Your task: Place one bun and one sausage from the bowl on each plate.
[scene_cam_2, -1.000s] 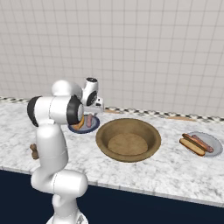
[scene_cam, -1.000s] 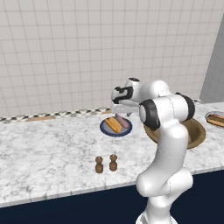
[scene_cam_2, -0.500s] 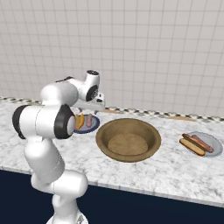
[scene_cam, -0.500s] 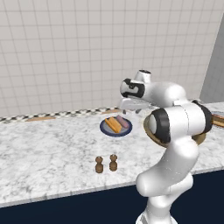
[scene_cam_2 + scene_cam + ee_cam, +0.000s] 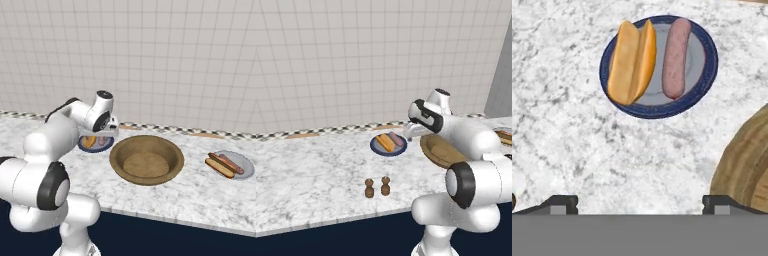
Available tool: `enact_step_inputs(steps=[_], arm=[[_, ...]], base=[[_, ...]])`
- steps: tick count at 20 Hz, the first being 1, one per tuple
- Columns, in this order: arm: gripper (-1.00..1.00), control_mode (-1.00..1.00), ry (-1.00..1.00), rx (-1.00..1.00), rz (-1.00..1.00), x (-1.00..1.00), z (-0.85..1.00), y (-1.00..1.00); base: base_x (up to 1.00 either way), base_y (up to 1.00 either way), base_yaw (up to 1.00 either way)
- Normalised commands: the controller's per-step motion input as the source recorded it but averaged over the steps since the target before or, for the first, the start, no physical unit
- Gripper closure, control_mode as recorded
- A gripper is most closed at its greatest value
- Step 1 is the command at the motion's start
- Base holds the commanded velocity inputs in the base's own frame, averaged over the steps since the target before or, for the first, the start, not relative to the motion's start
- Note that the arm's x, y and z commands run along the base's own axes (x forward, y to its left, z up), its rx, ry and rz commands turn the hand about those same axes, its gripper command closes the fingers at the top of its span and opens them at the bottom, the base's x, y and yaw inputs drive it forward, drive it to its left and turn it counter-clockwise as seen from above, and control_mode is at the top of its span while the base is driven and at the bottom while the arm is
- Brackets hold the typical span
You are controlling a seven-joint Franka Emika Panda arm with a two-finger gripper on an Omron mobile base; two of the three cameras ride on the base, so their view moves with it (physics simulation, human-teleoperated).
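- Task judged complete or nearly so: both plates loaded, bowl (image 5: 146, 159) bare inside.
- Dark blue plate (image 5: 704, 75) carrying one bun (image 5: 632, 61) and one sausage (image 5: 676, 57), lying side by side, touching or nearly touching, the bun overlapping the rim.
- Second plate (image 5: 246, 166), pale grey, at the far right of the tabletop (image 5: 311, 170) in the right base view; holding a second bun (image 5: 219, 167) and a second sausage (image 5: 230, 163), again side by side.
- Bowl sitting between the two plates: just beside the blue plate, well apart from the grey one. Brown wood, lighter rim, flat floor fully visible, nothing left in it.
- Nothing apparently left to move; only remaining step, as a judgement, pulling the arm clear.
- End effector (image 5: 640, 202) with fingertips (image 5: 561, 202) spread wide apart, nothing between them; hovering over bare marble near the blue plate, with the bowl's rim at the right edge of the hand view.
- In the left base view, hand poised above the tabletop between blue plate and bowl, not touching either.
- Two small brown shakers (image 5: 377, 187) standing upright near the front edge of the tabletop, apart from the plates; no part in the task.
- Thin tan board (image 5: 304, 135) lying at the back by the wall tiles; contents not discernible.
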Motion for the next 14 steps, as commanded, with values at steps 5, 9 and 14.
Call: enact_step_inputs(steps=[5,9,14], arm=[[-1.0,-1.0,-0.11,-0.11,0.08,-0.42,0.99,0.0],[-1.0,-1.0,-0.17,-0.06,0.01,-0.49,0.87,-0.04],[-1.0,-1.0,-0.03,-0.01,0.0,-0.75,0.23,-0.12]], base=[[0.0,0.0,0.0],[0.0,0.0,0.0],[0.0,0.0,0.0]])
